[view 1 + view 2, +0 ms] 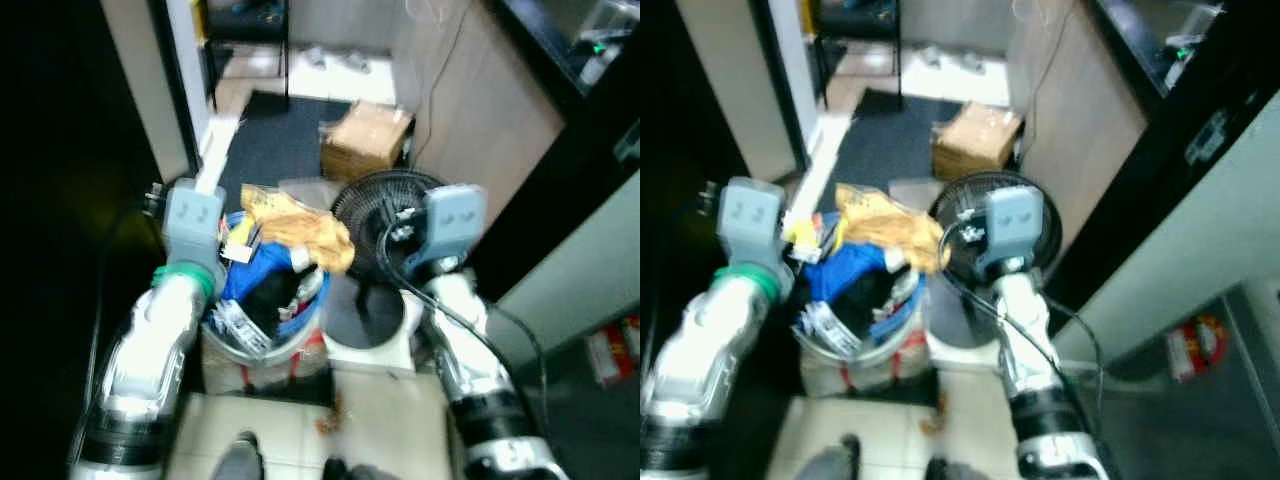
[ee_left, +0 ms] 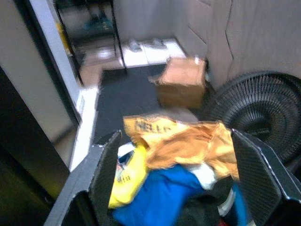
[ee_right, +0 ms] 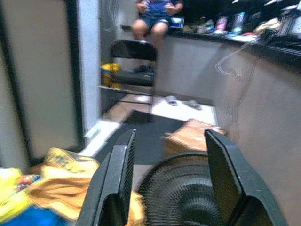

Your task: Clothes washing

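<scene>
Left gripper (image 2: 174, 179): fingers (image 2: 106, 169) spread wide, holding nothing, hovering over the laundry basket (image 1: 262, 345). Basket heaped with clothes: orange garment (image 1: 300, 228) on top, blue garment (image 1: 262, 268) and a yellow piece (image 2: 126, 178) beneath. Right gripper (image 3: 167, 181): fingers (image 3: 120, 179) also wide, empty, above the black fan (image 1: 385, 215) just right of the basket. Cardboard box (image 1: 366, 138) farther on the dark mat (image 1: 275, 140). Person seated on the far table (image 3: 188, 47); folding chair (image 3: 135, 66) before it.
</scene>
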`<state>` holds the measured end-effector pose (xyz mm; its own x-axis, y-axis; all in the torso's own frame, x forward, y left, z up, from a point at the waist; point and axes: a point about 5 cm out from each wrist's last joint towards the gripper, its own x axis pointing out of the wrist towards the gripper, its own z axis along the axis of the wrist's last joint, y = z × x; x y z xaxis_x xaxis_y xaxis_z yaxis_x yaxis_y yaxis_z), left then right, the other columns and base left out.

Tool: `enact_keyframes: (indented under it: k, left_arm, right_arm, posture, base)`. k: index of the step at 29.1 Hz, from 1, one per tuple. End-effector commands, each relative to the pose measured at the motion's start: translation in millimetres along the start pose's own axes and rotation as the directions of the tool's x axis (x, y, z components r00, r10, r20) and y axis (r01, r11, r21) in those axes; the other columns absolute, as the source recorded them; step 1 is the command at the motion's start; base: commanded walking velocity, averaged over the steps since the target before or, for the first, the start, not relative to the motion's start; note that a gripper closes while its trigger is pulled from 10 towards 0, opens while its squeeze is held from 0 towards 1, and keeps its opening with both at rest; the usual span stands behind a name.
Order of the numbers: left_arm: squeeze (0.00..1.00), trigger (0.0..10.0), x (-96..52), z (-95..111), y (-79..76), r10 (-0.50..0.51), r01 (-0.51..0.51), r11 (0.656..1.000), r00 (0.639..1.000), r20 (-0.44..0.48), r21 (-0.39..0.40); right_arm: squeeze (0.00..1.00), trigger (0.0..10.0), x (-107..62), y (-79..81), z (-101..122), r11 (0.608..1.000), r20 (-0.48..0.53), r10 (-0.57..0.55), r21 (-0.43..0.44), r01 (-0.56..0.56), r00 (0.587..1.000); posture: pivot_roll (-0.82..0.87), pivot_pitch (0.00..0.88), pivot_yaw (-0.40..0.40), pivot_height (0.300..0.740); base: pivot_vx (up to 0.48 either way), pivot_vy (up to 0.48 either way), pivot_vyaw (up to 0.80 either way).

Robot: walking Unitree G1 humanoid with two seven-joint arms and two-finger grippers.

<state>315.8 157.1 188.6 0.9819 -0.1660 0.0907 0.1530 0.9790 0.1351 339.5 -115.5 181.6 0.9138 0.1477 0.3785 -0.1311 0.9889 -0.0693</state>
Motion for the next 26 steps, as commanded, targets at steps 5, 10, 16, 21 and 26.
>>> enact_keyframes:
  k: [5,10,16,21,26]
  left_arm:
    - [0.00,10.0,3.6,-7.3,-5.6,-0.004,0.004,1.000,1.000,-0.012,-0.021]
    - [0.00,10.0,4.8,-9.7,-6.0,-0.003,0.003,1.000,1.000,-0.003,-0.019]
    - [0.00,10.0,3.8,-12.3,-6.2,-0.003,0.003,1.000,1.000,-0.002,-0.019]
    - [0.00,10.0,4.3,-13.1,-6.6,0.005,-0.005,1.000,1.000,0.006,-0.013]
    - [0.00,10.0,4.8,-14.0,-8.1,0.016,-0.016,1.000,1.000,0.012,-0.013]
  right_arm:
    - [0.00,10.0,0.6,3.3,-1.0,1.000,-0.025,0.030,-0.007,-0.030,0.999]
    - [0.00,10.0,-1.6,3.4,1.5,0.999,-0.035,0.032,-0.011,-0.032,0.999]
    - [0.00,10.0,-4.6,8.6,0.9,0.999,-0.045,0.044,-0.007,-0.044,0.998]
    - [0.00,10.0,-5.1,11.1,-0.3,0.998,-0.052,0.054,-0.008,-0.055,0.997]
    - [0.00,10.0,-6.4,15.3,-1.7,0.996,-0.062,0.082,-0.014,-0.083,0.995]
  posture:
    - [0.03,0.020,-0.016,0.740]
    - [0.03,0.020,-0.018,0.740]
    - [0.03,0.019,-0.021,0.740]
    - [0.03,0.019,-0.022,0.740]
    - [0.03,0.027,-0.024,0.740]
  base:
    - [0.000,0.000,0.00]
    - [0.000,0.000,0.00]
    - [0.000,0.000,0.00]
    - [0.000,0.000,0.00]
    - [0.452,0.000,0.00]
